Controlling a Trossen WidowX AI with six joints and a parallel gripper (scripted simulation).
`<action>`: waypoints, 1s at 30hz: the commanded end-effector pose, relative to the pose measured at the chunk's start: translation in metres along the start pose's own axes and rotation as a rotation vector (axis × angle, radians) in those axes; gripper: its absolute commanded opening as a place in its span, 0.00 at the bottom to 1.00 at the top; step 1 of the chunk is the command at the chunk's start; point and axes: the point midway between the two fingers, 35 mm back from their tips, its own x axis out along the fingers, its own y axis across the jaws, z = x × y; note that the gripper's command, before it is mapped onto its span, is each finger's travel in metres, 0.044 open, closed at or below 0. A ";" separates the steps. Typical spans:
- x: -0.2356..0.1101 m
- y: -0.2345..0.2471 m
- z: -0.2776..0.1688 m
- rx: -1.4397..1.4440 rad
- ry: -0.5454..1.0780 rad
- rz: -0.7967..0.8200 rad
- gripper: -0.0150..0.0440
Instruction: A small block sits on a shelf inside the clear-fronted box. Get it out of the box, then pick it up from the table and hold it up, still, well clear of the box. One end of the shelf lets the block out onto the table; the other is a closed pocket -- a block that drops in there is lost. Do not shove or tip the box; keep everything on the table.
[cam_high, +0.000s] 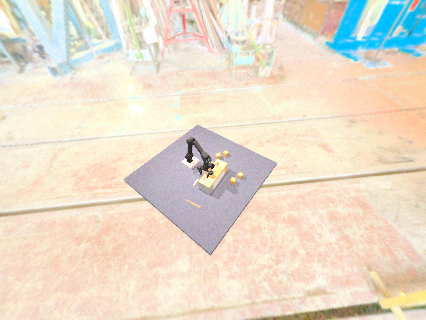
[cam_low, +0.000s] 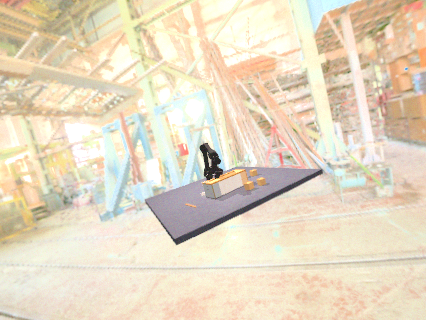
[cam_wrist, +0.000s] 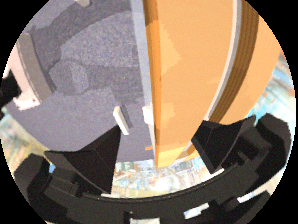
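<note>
Overhead, the box (cam_high: 214, 176) lies on the dark table (cam_high: 165, 195) with its long axis running from the near-left end to the far-right end, just beside the arm's base (cam_high: 186, 163). The arm reaches from the base across to the box, and the gripper (cam_high: 206, 173) hangs over the near-left half of the box top. Four loose orange cubes (cam_high: 240, 175) lie on the table around the far-right end, apart from the box. A thin orange stick (cam_high: 193, 203) lies well apart toward the near edge. The small block on the shelf cannot be made out at this scale.

From the side view, the box (cam_low: 226, 184) shows a pale front face under an orange top board. The gripper (cam_low: 212, 172) sits at the top, behind the left end. The block is not discernible here either.

At the wrist, the orange top board (cam_wrist: 193, 63) runs straight away from the gripper, its left edge between the two dark fingers. The fingers stand wide apart with nothing between them. Judgement: the coming move depends on travelling along this long axis, and on which end is the open one; these views do not settle that.
</note>
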 end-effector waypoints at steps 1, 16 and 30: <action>0.004 0.000 -0.004 0.000 0.003 0.007 0.93; 0.009 0.000 -0.019 0.000 0.004 0.007 0.93; 0.013 0.001 -0.032 0.000 0.005 0.007 0.93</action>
